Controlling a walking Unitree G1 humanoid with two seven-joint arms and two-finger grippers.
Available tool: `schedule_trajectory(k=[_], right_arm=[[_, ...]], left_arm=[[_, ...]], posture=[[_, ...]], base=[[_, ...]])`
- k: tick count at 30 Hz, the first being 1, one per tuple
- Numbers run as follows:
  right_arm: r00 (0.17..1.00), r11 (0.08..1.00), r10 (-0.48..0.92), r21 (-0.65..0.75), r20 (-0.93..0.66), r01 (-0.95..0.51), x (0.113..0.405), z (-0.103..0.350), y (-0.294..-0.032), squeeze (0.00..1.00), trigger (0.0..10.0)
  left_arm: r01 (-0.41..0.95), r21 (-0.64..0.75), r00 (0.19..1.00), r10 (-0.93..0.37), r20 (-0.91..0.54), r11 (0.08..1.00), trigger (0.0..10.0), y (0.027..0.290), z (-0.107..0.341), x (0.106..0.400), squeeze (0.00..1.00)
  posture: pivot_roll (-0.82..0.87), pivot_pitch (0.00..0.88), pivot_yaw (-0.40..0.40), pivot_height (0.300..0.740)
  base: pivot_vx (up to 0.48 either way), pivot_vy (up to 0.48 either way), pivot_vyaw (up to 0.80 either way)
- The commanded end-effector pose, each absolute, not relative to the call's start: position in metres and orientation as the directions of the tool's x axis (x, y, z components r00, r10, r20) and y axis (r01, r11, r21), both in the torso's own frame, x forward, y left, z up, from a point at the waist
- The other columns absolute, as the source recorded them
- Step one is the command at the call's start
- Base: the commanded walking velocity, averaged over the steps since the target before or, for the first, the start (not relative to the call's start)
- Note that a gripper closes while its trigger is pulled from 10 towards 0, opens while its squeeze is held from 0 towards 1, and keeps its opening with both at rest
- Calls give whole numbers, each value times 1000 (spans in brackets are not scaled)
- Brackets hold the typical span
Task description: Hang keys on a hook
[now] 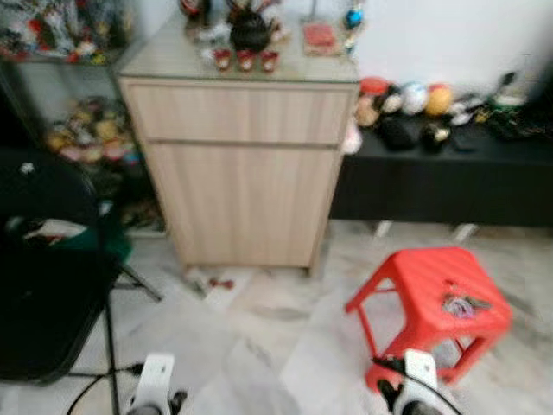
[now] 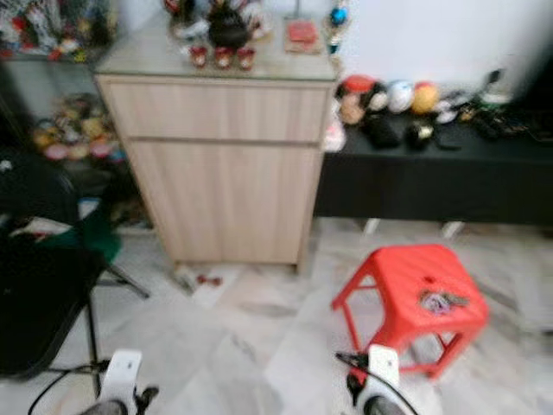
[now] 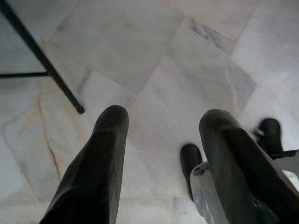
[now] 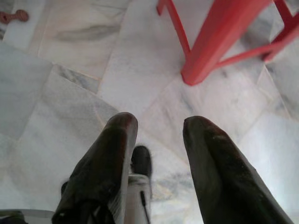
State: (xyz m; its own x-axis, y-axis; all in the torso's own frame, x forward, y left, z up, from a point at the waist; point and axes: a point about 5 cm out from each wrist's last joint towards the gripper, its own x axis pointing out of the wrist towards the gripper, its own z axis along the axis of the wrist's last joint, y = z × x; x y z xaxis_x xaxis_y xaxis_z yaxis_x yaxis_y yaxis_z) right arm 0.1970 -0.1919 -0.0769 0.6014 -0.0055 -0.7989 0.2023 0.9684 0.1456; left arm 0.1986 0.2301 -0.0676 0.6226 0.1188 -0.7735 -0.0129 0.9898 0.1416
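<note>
From the head views, the keys point(image 1: 465, 304) lay on the red stool point(image 1: 415, 277) at four o'clock. At each wrist, left pincer point(image 3: 161, 140) and right pincer point(image 4: 156, 140) hung wide, empty (step closer first, I'd judge).

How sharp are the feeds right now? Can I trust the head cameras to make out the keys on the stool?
Both eye views are soft with blur: the keys on the red stool read only as a small greyish clump. Both wrist views are sharper and evenly lit, showing the open left gripper and right gripper over marble floor.
</note>
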Motion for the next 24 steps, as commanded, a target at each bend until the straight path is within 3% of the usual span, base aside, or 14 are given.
schedule_trajectory(k=[1, 10, 15, 24], right_arm=[[596, 964, -33, 131, -802, 230, 193, -78, -198, 0, 10000], [594, 963, -40, 128, -804, 238, 189, -79, -201, 0, 10000], [593, 960, -45, 129, -804, 247, 184, -81, -204, 0, 10000], [601, 958, -56, 127, -797, 258, 178, -83, -208, 0, 10000]], left_arm=[[-5, 144, 619, 116, -777, 990, 10000, 228, -69, 198, 0], [-21, 140, 601, 125, -789, 990, 10000, 229, -75, 185, 0], [-26, 130, 591, 120, -798, 991, 10000, 227, -79, 178, 0], [-21, 112, 602, 102, -792, 993, 10000, 219, -78, 183, 0]], posture=[[113, 0, -11, 740], [113, 2, -18, 740], [101, 46, -23, 740], [99, 73, -39, 740]], base=[[0, 0, 0], [0, -168, 0], [0, -255, 0], [0, -255, 0]])
